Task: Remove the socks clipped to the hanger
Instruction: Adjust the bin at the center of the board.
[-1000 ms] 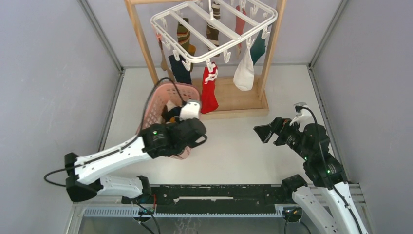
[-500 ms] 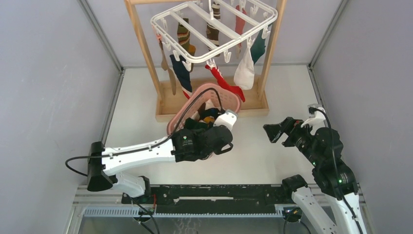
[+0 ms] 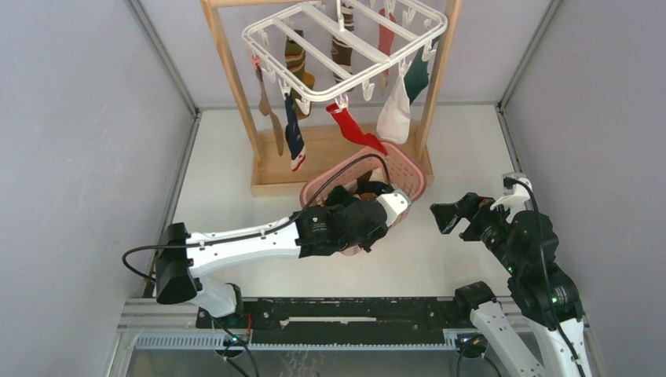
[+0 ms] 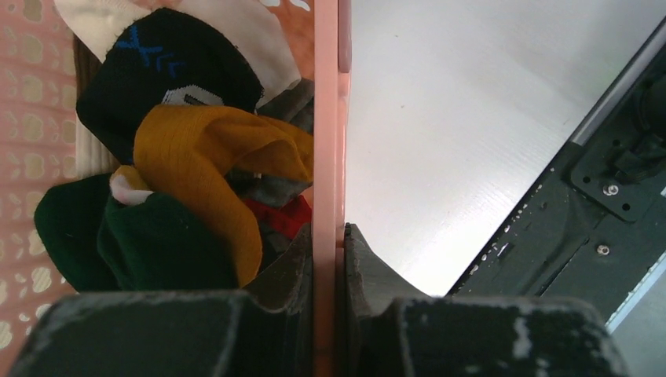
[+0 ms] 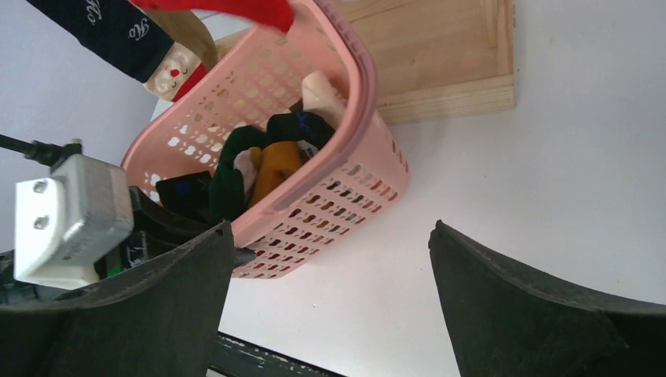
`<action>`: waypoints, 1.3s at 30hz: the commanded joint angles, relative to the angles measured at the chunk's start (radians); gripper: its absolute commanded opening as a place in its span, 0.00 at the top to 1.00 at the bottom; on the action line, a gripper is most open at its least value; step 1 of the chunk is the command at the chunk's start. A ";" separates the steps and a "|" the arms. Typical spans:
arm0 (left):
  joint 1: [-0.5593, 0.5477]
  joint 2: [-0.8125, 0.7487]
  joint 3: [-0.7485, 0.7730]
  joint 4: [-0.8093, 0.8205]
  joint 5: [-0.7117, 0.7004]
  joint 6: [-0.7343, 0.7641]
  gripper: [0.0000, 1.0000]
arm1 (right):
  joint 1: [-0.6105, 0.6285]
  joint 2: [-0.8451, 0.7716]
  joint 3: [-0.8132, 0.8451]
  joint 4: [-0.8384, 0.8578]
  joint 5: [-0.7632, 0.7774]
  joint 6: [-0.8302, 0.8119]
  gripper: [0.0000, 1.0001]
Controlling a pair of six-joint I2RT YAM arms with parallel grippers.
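At the back of the table (image 3: 471,141), under the crossbar of a wooden stand (image 3: 228,71), the white hanger (image 3: 345,43) hangs at a tilt. The socks (image 3: 296,59) are clipped around its rim. A red sock (image 3: 355,127) swings out slantwise at the front, with a white sock (image 3: 393,116) just to its right and a navy sock (image 3: 294,135) to its left. Teal, striped and tan ones hang further round. Below the front clips a pink basket (image 3: 408,169) lies partly over the stand's base, and the red sock's toe reaches its far rim. Inside it are loose socks (image 4: 212,157), mustard, black, dark green and red. The left gripper (image 4: 328,239) is pinched tight on the basket's near rim, one finger inside the wall and one outside. The right gripper (image 5: 330,229) hovers just right of the basket, jaws spread wide and holding nothing.
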 commanded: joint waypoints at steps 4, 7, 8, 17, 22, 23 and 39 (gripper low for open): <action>0.024 -0.013 -0.029 0.221 0.122 0.157 1.00 | -0.006 -0.012 0.033 0.004 0.013 -0.019 0.00; 0.048 -0.004 -0.040 0.241 0.167 0.176 1.00 | -0.007 -0.012 0.033 0.002 0.012 -0.020 0.00; 0.055 0.002 -0.036 0.238 0.185 0.177 1.00 | -0.007 -0.011 0.033 0.000 0.013 -0.021 0.00; 0.092 0.076 0.010 0.212 0.282 0.253 0.90 | -0.008 -0.004 0.032 0.002 0.008 -0.019 0.00; 0.095 0.092 0.028 0.194 0.274 0.269 0.59 | -0.007 -0.004 0.029 -0.002 0.008 -0.022 0.00; 0.095 0.092 0.028 0.192 0.269 0.272 0.57 | -0.007 -0.004 0.027 -0.002 0.007 -0.022 0.00; 0.056 -0.062 0.114 0.055 0.154 0.212 0.00 | -0.007 0.000 -0.034 0.032 -0.053 -0.020 0.00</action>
